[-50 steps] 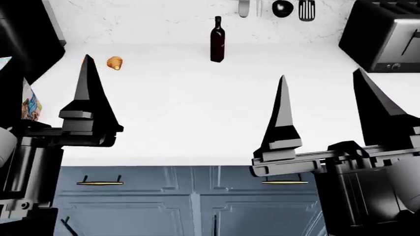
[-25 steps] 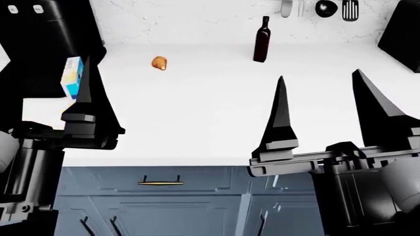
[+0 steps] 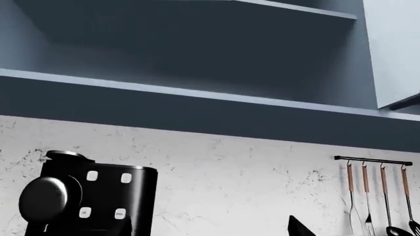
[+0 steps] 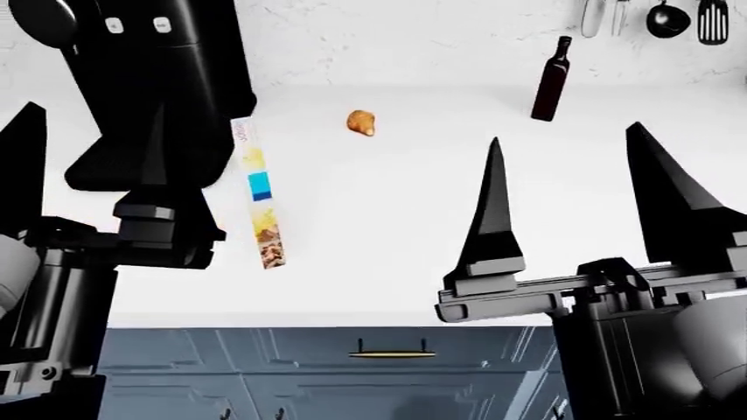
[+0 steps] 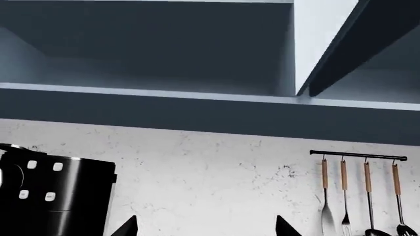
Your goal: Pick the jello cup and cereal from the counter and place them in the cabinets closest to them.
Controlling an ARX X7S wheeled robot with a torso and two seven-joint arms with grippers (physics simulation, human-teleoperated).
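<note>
Both my jaws — left (image 4: pixel 87 166), right (image 4: pixel 572 188) — spread wide, gripping nothing above the tabletop's (image 4: pixel 386 227) front edge.

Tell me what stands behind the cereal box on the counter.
Behind the cereal box stands a black coffee machine against the marbled wall. Its base is partly hidden by the left gripper.

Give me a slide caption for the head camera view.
Both open tools, left and right, hover over the white counter near the cereal box, coffee machine and dark bottle.
</note>
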